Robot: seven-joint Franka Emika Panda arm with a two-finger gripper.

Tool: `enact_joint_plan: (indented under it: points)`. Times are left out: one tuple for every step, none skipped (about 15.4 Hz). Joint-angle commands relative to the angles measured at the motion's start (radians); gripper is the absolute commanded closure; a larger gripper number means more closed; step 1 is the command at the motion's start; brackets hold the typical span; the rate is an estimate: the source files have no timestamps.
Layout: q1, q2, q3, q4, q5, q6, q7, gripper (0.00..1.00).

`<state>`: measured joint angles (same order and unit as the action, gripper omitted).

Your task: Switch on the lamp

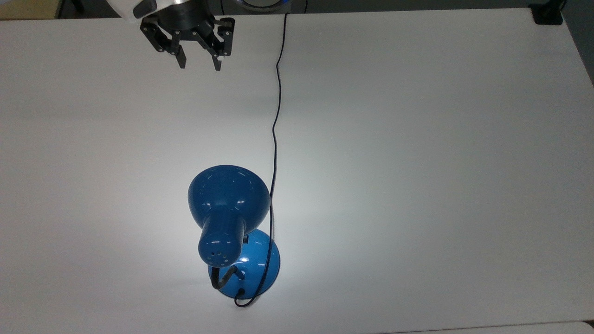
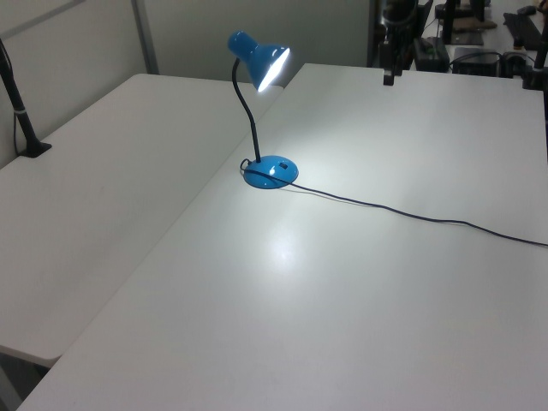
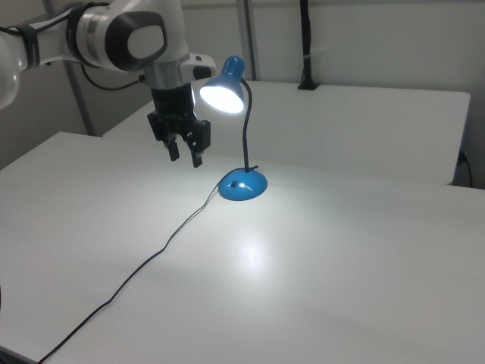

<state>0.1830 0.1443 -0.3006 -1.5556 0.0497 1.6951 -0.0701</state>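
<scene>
Glossy blue bell-shaded desk lamp, lit, standing on white table. Black two-finger gripper: fingers spread, empty, well apart from lamp.

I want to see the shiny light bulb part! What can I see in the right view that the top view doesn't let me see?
The right view looks into the glowing mouth of the lamp shade, and it takes in the robot's arm and a black post at the back of the far table.

The top view looks down on the back of the shade with its vent holes, and a black block at the table's corner.

Both show the blue base, the cord across the white table, the bright pool of light, and the open gripper away from the lamp.
</scene>
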Motion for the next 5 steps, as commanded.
enact_joint_plan:
  points:
    - [-0.010,-0.038,0.000,-0.012,-0.019,-0.038,-0.010,0.00]
    - [-0.011,-0.034,-0.002,0.000,-0.019,-0.055,-0.010,0.00]
    - [-0.010,-0.028,0.000,0.006,-0.019,-0.060,-0.010,0.00]
    - [-0.010,-0.028,0.000,0.006,-0.019,-0.061,-0.010,0.00]
    - [-0.011,-0.031,0.000,0.006,-0.019,-0.063,-0.010,0.00]
